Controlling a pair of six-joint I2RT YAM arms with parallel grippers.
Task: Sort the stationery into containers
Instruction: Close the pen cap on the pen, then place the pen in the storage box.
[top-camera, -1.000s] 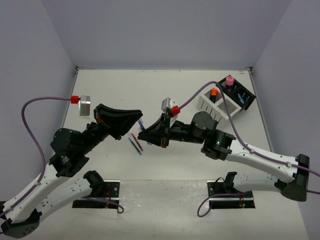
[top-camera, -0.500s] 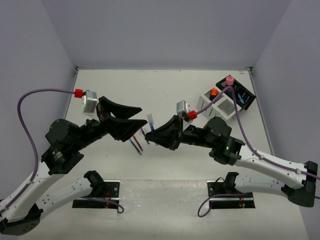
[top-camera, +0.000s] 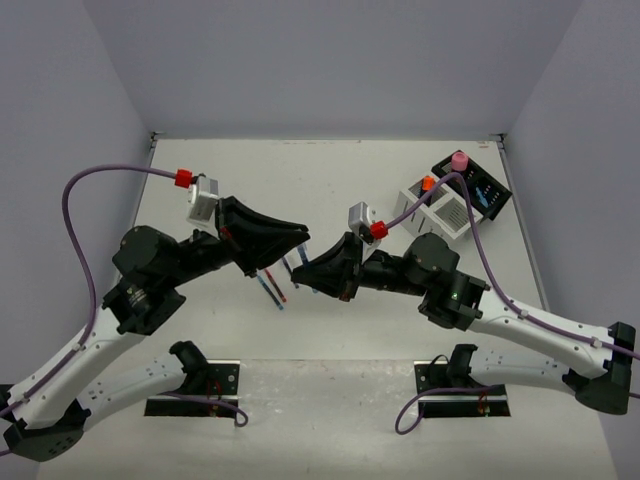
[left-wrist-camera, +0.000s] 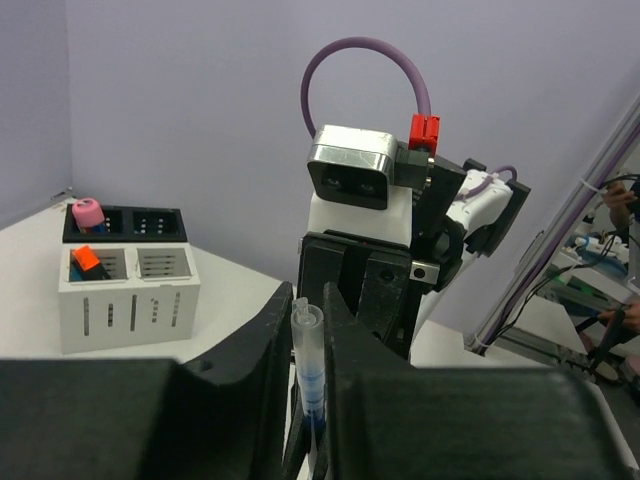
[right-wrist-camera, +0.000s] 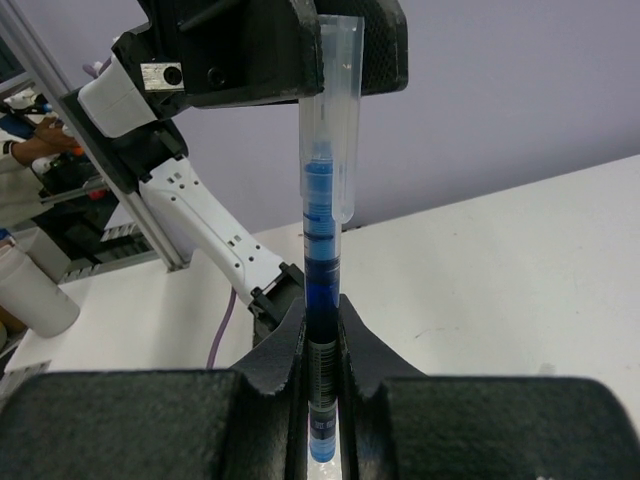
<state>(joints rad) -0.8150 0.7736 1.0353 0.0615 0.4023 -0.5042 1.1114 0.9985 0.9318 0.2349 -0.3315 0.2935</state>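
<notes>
A blue pen with a clear cap is held between both grippers above the table. My right gripper is shut on its barrel. My left gripper is shut on its clear cap end. In the top view the two grippers meet tip to tip at mid table, left and right. A red pen and a blue pen lie on the table under them. The white container holds an orange highlighter. The black container holds the pink cylinder.
Both containers stand side by side at the back right, also seen in the left wrist view, white in front of black. Grey walls close the table at the back and sides. Purple cables arch over both arms.
My left arm has swung right and its gripper has closed on the pen's cap end. My right gripper first carried the pen a little to the right, then slowed down.
</notes>
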